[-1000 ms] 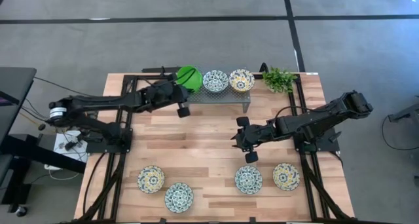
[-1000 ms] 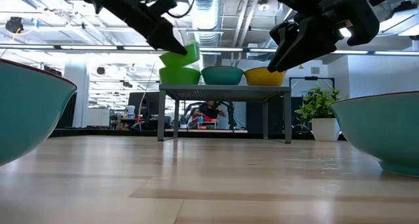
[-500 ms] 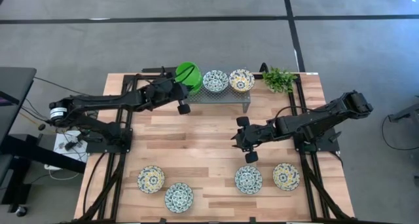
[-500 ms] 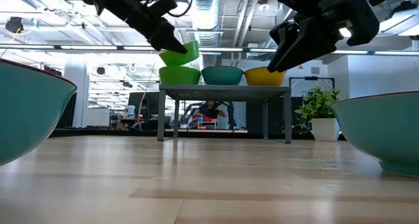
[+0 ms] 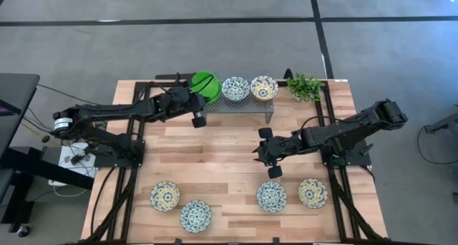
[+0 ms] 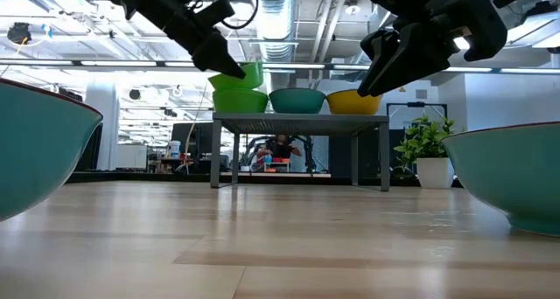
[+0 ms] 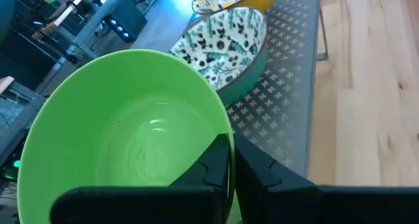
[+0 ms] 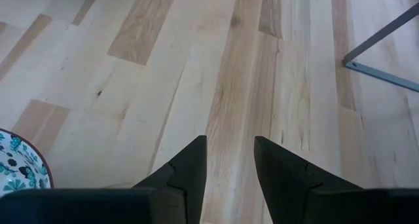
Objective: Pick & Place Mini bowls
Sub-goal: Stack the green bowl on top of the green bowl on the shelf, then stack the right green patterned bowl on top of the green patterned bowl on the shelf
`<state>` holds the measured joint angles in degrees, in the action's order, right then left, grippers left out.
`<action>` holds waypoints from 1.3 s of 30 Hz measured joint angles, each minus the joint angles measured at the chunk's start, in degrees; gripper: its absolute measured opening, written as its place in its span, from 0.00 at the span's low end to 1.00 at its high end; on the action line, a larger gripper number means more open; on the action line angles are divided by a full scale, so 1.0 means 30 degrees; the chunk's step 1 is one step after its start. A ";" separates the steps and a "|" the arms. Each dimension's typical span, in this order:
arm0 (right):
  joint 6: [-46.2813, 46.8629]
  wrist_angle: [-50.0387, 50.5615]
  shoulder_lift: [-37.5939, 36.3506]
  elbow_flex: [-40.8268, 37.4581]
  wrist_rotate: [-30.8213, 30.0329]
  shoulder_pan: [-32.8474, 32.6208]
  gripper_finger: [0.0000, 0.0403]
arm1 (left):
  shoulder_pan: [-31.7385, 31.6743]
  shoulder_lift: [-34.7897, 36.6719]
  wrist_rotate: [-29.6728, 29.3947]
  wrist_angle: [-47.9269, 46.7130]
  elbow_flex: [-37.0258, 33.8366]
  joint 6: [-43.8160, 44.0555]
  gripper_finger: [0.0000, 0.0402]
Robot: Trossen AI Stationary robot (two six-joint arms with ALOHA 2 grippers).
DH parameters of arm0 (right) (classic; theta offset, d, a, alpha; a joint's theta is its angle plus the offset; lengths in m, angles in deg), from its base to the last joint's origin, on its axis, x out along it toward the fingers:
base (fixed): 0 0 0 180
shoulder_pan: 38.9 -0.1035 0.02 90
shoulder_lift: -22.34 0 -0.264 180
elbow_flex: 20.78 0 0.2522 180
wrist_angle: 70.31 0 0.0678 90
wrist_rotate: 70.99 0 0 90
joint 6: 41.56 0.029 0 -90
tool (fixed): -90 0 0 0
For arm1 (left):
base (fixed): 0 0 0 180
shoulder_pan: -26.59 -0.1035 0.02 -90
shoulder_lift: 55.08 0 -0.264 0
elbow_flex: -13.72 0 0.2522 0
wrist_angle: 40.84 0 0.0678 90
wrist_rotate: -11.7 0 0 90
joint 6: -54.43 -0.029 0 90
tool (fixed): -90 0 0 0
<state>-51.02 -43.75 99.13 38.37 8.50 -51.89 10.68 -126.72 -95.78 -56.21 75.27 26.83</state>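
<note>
Lowered since a second ago, the green bowl [image 6: 241,74] pinched by the left tool [image 7: 230,160] seems nested on another; the right tool [image 8: 229,160] hovers, parted narrowly.

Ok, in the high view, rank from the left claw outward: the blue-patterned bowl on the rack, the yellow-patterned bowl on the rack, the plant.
From the left claw, which grips the green bowl:
1. Blue-patterned bowl, middle of the rack.
2. Yellow-patterned bowl, at the rack's right end.
3. Plant, at the table's far right corner.

The lower green bowl [image 6: 239,100] is largely hidden beneath the upper one [image 6: 238,73]; two teal bowls [image 6: 39,142] are cropped by the low view's edges.
</note>
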 joint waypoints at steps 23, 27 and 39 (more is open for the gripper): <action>-0.0034 0.0000 0.0000 0.0000 0.0003 0.0015 0.30 | -0.0335 -0.0007 0.0685 0.0040 0.0000 -0.0163 0.24; -0.0034 0.0000 0.0000 0.0000 0.0000 0.0015 0.31 | -0.0339 -0.0007 0.0685 0.0129 0.0000 -0.0187 0.28; 0.0063 0.0000 0.0000 0.0000 0.0000 -0.0044 0.31 | 0.3020 0.0373 0.0686 0.0991 0.0015 0.0502 0.29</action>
<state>-50.83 -43.75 99.13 38.37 8.50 -52.03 19.74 -125.60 -93.72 -53.24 75.31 28.34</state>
